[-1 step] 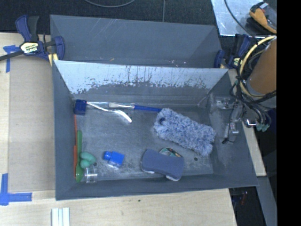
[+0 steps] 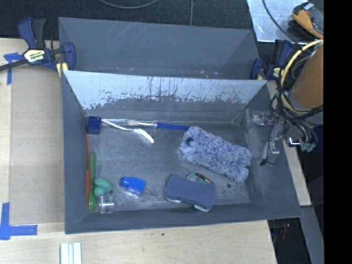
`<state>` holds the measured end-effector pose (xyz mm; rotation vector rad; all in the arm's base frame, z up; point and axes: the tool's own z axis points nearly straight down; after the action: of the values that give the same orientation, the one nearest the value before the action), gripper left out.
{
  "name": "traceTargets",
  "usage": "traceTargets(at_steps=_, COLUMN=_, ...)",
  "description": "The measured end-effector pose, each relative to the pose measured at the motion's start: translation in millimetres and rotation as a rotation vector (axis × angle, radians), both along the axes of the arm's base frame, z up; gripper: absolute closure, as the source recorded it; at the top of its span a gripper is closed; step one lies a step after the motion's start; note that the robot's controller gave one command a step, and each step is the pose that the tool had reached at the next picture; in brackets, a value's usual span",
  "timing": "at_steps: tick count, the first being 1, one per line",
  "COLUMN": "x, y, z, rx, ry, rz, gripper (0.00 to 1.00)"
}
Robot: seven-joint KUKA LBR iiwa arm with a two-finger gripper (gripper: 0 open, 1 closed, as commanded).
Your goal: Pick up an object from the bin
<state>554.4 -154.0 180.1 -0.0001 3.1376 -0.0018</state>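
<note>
My gripper (image 2: 271, 149) hangs over the bin's right slope, just right of a fluffy blue-grey duster mitt (image 2: 215, 153) and apart from it. The mitt lies in the right middle of the bin floor. Below it, near the front wall, rests a dark blue pad (image 2: 188, 191), with a small greenish thing (image 2: 197, 177) peeking out at its upper edge. I see nothing held by the gripper.
A blue-and-white toothbrush (image 2: 142, 127) and a blue block (image 2: 93, 125) lie along the back wall. At the left are an orange and a green stick (image 2: 90, 169), a green lump (image 2: 100, 187), a clear cap (image 2: 105, 205) and a small blue piece (image 2: 132, 185).
</note>
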Motion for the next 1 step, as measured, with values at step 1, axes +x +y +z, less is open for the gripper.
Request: traceTargets(at_steps=1, x=24.3, y=4.5, z=-112.6, rx=0.001, ry=0.005, rz=-0.194, gripper=0.00)
